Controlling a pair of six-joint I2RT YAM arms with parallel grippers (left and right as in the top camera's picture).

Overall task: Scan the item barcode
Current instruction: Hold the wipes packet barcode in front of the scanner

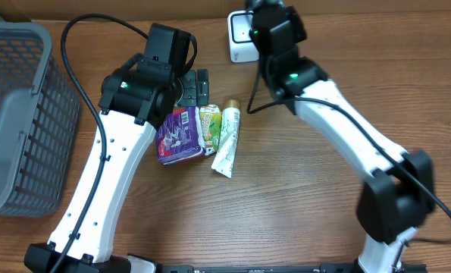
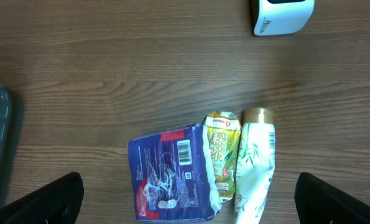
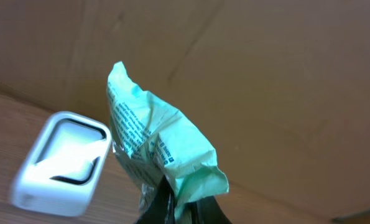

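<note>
Step in hand: presenting the item to the scanner.

Right gripper (image 3: pixel 172 208) is clamped shut on the bottom of a crumpled green packet (image 3: pixel 153 143) and holds it up in the air at the far edge of the bench (image 1: pixel 301 197), just beside the white scanner (image 3: pixel 60 162). Packet and scanner look apart, not touching. Small print shows on the packet face toward the wrist cam. I can't pick out a barcode there, so I can't tell whether the code faces the scanner window.

Left gripper (image 1: pixel 193 86) is spread fully wide with nothing in it. It hovers over three items lying in a row mid-bench: a purple pack (image 2: pixel 169 177) with its barcode face up, a green tea carton (image 2: pixel 221 155) touching it, and a tube (image 2: pixel 254 165) just beside the carton. A grey basket (image 1: pixel 54 129) sits at the left edge.

Next move, my read: turn the right wrist so the packet's printed code squares up to the scanner window, then bring it closer and hold steady. The film is creased, so the code may need flattening or a second angle. Risk: the loose top of the packet flops over the code.
</note>
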